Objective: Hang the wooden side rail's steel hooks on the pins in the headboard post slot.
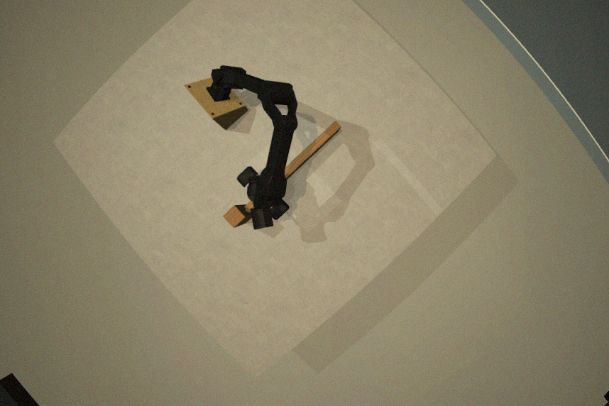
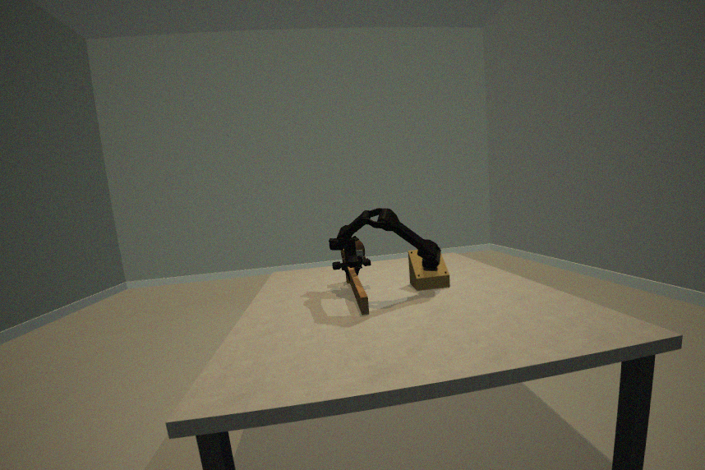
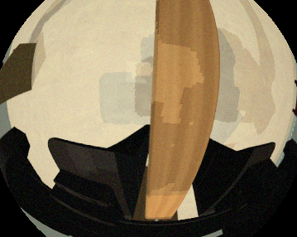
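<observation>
The wooden side rail (image 1: 312, 150) (image 2: 357, 287) (image 3: 183, 103) runs from beside the post to a far end low at the table, where it appears to rest. My gripper (image 2: 352, 270) (image 3: 165, 129) is shut on the rail close to its post-side end, with dark fingers on both sides of the wood. The wooden headboard post (image 1: 234, 216) (image 2: 359, 244) stands upright just beyond the gripper. The rail's end is close against or very near the post. The hooks, pins and slot are hidden, so I cannot tell whether the hooks sit on the pins.
The arm's yellow-brown base block (image 1: 203, 96) (image 2: 432, 283) stands on the table (image 1: 248, 297) (image 2: 447, 343). It also shows at the left edge of the wrist view (image 3: 16, 74). The arm arches from it over the table to the rail.
</observation>
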